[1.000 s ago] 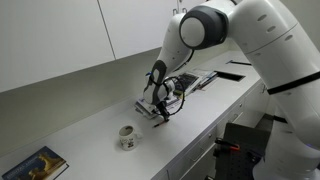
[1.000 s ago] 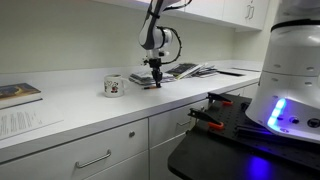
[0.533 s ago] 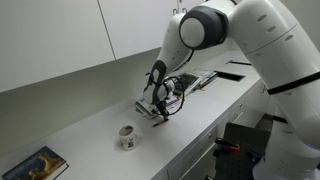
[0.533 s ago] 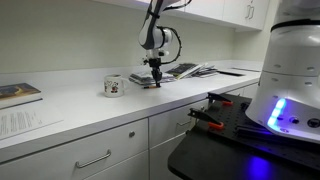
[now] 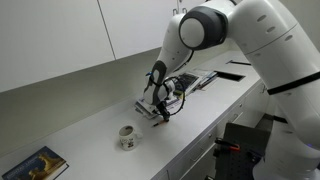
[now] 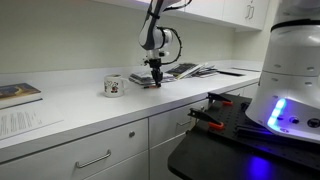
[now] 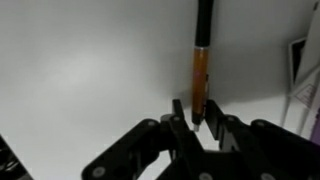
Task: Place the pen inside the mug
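Note:
The pen (image 7: 201, 60), a thin dark stick with an orange lower part, lies on the white counter in the wrist view. Its near end sits between my gripper's fingers (image 7: 197, 112), which are partly open. In both exterior views the gripper (image 5: 160, 113) (image 6: 155, 80) points down at the counter; the pen is small but visible there. The white mug (image 5: 127, 137) (image 6: 114, 86), with a dark print on its side, stands upright on the counter a short way from the gripper.
Stacked papers and magazines (image 5: 195, 80) (image 6: 190, 70) lie beyond the gripper. A book (image 5: 38, 165) (image 6: 18, 93) lies at the left end of the counter past the mug. A printed sheet (image 6: 25, 122) lies near the counter's front edge.

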